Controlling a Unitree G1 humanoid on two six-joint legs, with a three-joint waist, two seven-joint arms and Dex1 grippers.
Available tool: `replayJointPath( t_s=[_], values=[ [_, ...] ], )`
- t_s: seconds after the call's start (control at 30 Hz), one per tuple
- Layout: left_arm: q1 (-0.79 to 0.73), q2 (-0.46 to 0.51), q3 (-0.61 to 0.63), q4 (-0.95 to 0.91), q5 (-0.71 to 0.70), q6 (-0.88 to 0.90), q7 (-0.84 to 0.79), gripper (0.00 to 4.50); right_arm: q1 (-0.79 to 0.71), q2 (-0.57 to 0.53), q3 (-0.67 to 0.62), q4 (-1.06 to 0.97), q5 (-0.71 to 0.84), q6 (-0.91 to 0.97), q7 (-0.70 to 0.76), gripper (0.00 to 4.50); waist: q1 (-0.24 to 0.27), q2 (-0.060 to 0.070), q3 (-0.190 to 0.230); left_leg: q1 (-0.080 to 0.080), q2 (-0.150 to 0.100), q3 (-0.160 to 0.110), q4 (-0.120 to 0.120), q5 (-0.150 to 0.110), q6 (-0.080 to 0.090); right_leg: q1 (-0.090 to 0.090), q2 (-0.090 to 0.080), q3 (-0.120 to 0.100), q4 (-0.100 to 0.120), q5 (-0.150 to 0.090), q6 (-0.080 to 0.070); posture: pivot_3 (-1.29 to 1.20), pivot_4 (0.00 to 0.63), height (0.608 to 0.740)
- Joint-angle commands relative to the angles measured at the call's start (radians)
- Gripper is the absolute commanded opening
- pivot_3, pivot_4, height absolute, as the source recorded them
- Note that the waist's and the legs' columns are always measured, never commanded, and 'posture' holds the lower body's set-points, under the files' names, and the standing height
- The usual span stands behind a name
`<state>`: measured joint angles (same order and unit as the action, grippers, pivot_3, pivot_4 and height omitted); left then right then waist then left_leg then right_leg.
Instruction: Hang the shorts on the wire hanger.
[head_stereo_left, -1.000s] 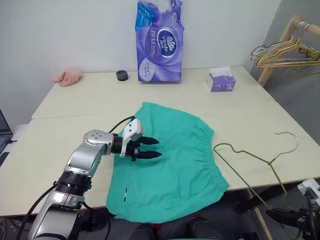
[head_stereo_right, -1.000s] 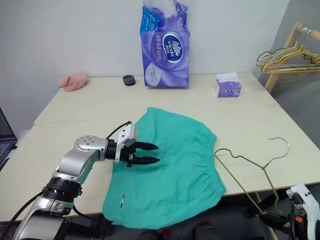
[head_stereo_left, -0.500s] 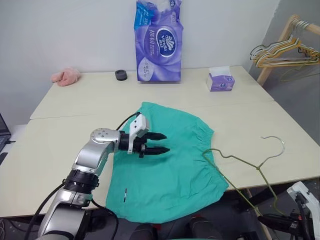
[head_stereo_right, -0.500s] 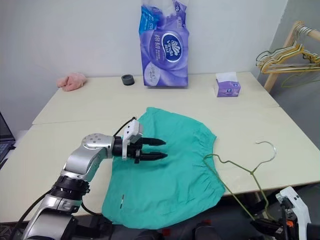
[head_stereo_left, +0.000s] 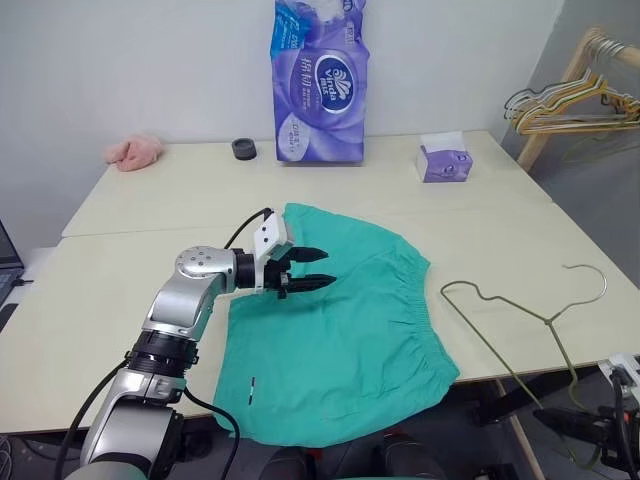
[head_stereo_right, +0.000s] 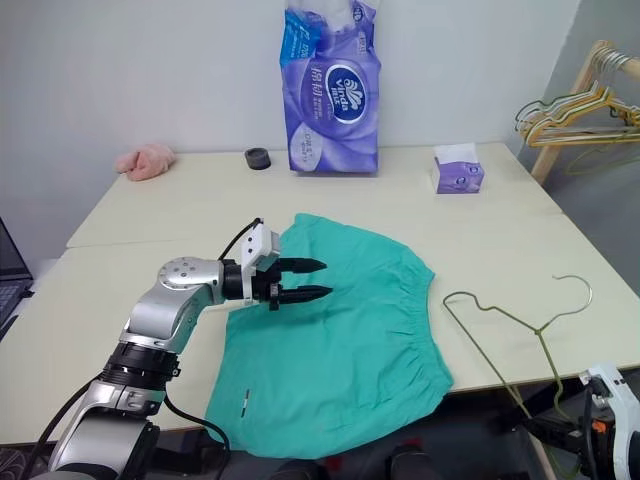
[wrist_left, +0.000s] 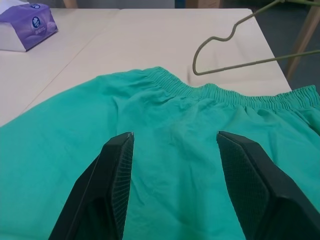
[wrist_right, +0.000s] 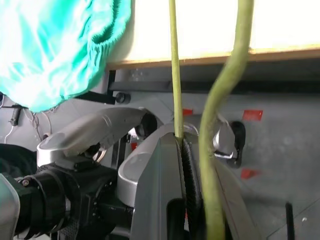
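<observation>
The teal-green shorts (head_stereo_left: 340, 340) lie flat on the table (head_stereo_left: 150, 200), with the gathered waistband toward the right and the hem hanging over the near edge. My left gripper (head_stereo_left: 328, 267) hovers open just above their far left part, fingers pointing to the right toward the waistband and nothing between them; the left wrist view shows the fabric (wrist_left: 175, 115) under the spread fingers. The olive-gold wire hanger (head_stereo_left: 548, 321) is held above the table's right corner, hook to the right. Below the table edge my right gripper (wrist_right: 192, 150) is shut on its lower wire.
A tall purple tissue pack (head_stereo_left: 318, 85), a small tissue box (head_stereo_left: 442, 160), a black ring (head_stereo_left: 243, 150) and a pink cloth lump (head_stereo_left: 135, 152) stand along the table's far side. A wooden rack with bunched hangers (head_stereo_left: 570, 95) is at the far right.
My left gripper has risen a little and moved further over the shorts, still open. The hanger swung toward the waistband, then back out to the right.
</observation>
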<state>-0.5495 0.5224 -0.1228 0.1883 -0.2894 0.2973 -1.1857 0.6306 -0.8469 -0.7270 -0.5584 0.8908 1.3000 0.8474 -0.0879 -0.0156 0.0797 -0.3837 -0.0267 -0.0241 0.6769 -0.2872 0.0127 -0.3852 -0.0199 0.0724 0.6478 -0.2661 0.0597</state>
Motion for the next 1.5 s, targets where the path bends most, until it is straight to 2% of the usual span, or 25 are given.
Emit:
replayJointPath(
  t_s=[0.03,0.23,0.6,0.97,1.07,1.2,1.4,1.5],
  values=[
    [-0.011,0.001,0.007,-0.018,-0.002,-0.012,0.008,2.79,0.011,-0.003,-0.006,-0.060,0.053,0.008,0.016,0.00,0.000,0.000,0.000,0.000,0.000,0.000,0.000,0.000,0.000,0.000,0.000,0.000,0.000,0.000,0.000,-0.20,0.082,0.740],
    [-0.011,0.002,0.007,-0.017,0.000,-0.012,0.009,2.79,0.037,-0.015,0.010,-0.107,0.085,0.008,0.018,0.00,-0.002,0.000,0.000,0.000,0.000,0.001,0.000,0.000,0.000,0.000,0.000,0.000,0.000,0.000,0.000,-0.20,0.085,0.740],
    [-0.021,-0.001,0.012,0.003,0.014,-0.031,0.029,2.79,0.027,-0.087,-0.001,-0.073,0.082,-0.018,0.065,0.00,-0.001,-0.001,0.001,0.000,0.000,0.001,0.000,0.000,0.000,0.000,0.000,0.000,-0.001,0.000,0.000,-0.20,0.077,0.740],
    [-0.042,-0.001,0.020,0.030,0.020,-0.050,0.050,2.79,-0.124,-0.150,-0.001,-0.095,0.186,0.012,0.052,0.00,-0.001,-0.001,0.001,0.000,0.000,0.001,0.000,0.000,0.000,0.000,0.000,0.000,-0.001,0.001,0.001,-0.20,0.069,0.740],
    [-0.046,0.000,0.019,0.037,0.023,-0.057,0.051,2.79,-0.137,-0.156,0.050,-0.131,0.178,0.000,0.039,0.00,-0.001,-0.001,0.001,0.000,0.000,0.001,0.000,0.000,0.000,0.000,0.000,0.000,-0.001,0.001,0.001,-0.20,0.067,0.740],
    [-0.043,0.005,0.016,0.036,0.023,-0.059,0.048,2.79,-0.054,-0.200,0.100,-0.163,0.064,-0.071,0.072,0.00,0.002,-0.001,0.001,-0.001,0.000,0.001,0.000,0.000,0.000,0.000,0.000,0.000,-0.001,0.001,0.001,-0.20,0.069,0.740],
    [-0.034,0.005,0.010,0.034,0.032,-0.068,0.049,2.79,-0.049,-0.174,0.115,-0.124,0.040,-0.114,0.069,0.00,0.000,-0.003,0.002,0.000,0.000,0.001,0.001,0.000,0.000,0.000,0.000,0.000,-0.001,0.001,0.001,-0.20,0.074,0.740],
    [-0.035,0.002,0.013,0.035,0.030,-0.064,0.048,2.79,-0.139,-0.141,0.073,-0.026,0.074,-0.081,0.022,0.00,-0.002,-0.004,0.003,0.000,0.000,0.002,0.001,0.000,0.000,0.000,0.000,0.000,-0.001,0.001,0.001,-0.20,0.074,0.740]
  ],
)
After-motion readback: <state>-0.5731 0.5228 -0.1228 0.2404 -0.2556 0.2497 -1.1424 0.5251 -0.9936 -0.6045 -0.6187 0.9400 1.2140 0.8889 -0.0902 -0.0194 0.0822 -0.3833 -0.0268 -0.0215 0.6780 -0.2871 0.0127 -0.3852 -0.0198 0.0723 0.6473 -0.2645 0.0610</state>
